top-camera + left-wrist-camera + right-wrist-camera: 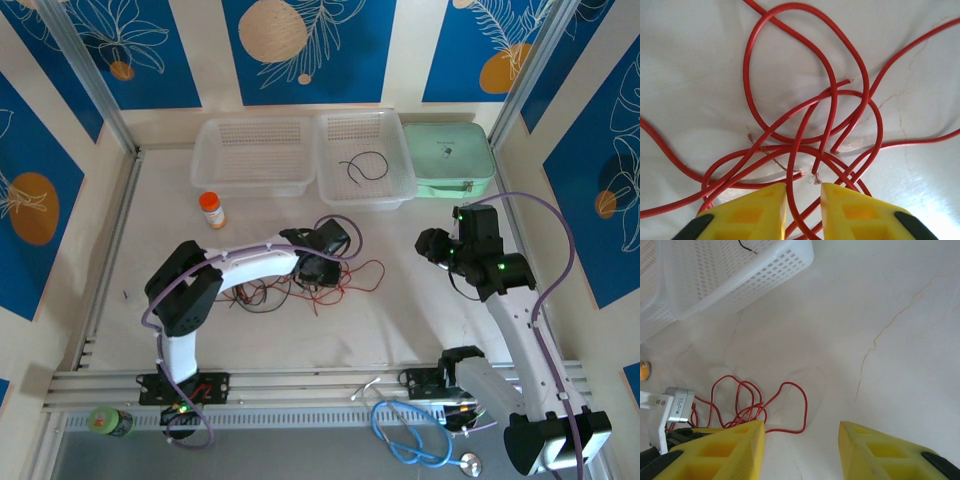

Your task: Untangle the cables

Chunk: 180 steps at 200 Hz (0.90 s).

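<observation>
Straddling one strand of thin red cables (745,60), left gripper (803,192) narrow.
Pinch only that strand; right gripper (800,430) wide.

Looks like a robotics lab test cell, not a home: left arm (230,265) and right arm (520,320) bolted to slotted aluminium rails (300,385) at the near edge of a white table (400,320), fenced by metal posts (90,75). Backed by cream walls (210,50) with printed blue panels (350,60) of leaves and orange discs. Laid out on top: 2 white perforated baskets (250,122) (362,113), a mint-green case (450,160), an orange-capped bottle (212,210).
</observation>
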Available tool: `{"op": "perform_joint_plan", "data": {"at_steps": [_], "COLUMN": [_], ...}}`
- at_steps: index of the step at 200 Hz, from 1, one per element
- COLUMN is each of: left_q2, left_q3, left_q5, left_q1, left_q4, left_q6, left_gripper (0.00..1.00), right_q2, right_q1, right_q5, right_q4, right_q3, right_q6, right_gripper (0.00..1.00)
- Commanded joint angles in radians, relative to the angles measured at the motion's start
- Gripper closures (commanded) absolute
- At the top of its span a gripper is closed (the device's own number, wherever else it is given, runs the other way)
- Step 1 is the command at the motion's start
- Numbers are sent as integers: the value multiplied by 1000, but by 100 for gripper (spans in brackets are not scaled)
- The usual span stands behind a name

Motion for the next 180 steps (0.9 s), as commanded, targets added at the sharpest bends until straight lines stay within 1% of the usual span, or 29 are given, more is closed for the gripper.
{"op": "perform_joint_plan", "data": {"at_steps": [1, 23, 45, 71, 92, 118, 143, 180], "left_q2": [-21, -15, -18, -55, -106, -180, -238, -310], "left_q3": [24, 18, 16, 26, 56, 94, 123, 119], "left_q5": [-11, -3, -5, -6, -3, -15, -19, -40], "left_q1": [6, 6, 6, 5, 3, -3, -6, -12], "left_q4": [-13, -2, 4, 12, -8, -60, -119, -145], "left_q6": [15, 12, 14, 32, 64, 95, 115, 123], "left_gripper": [82, 88, 100, 100, 100, 100, 100, 100], "right_q2": [-12, -12, -15, -13, -2, 42, 101, 167], "right_q1": [4, 6, 12, 53, 122, 212, 288, 406], "right_q5": [-16, -27, -46, -88, -112, -142, -163, -142], "right_q4": [-13, -18, -19, 5, 57, 157, 258, 419], "right_q3": [2, 1, -10, -58, -124, -195, -219, -233], "right_q6": [6, 9, 21, 65, 126, 218, 307, 437], "right_gripper": [57, 57, 57, 57, 57, 57, 57, 55]}}
